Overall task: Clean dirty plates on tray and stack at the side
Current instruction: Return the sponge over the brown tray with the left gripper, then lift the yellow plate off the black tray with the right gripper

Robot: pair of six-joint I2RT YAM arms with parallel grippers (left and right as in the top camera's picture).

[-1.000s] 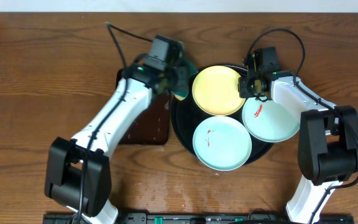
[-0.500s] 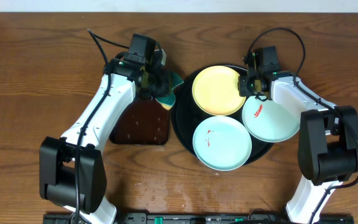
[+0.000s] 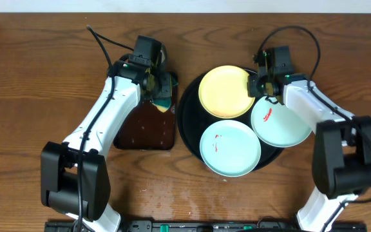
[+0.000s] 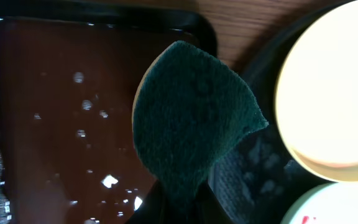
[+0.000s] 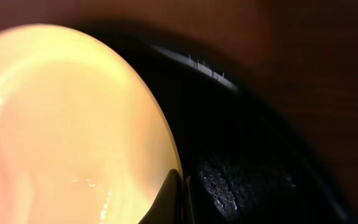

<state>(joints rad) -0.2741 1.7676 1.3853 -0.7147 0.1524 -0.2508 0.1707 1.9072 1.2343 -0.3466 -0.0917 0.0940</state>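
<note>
The brown wooden table (image 3: 37,96) has dark lines in its wood and fills the whole view from above. Two things lie right on it. A big round shiny black tray with a raised rim (image 3: 187,125) sits near the middle. A smaller dark brown tray shaped like a rectangle (image 3: 152,134) sits just beside it, on its left. The two trays are almost touching.

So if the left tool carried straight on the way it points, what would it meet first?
Probably the rectangular brown tray: the left tool points down over it, so the green sponge it grips would land there first. Height above it is unclear.
</note>
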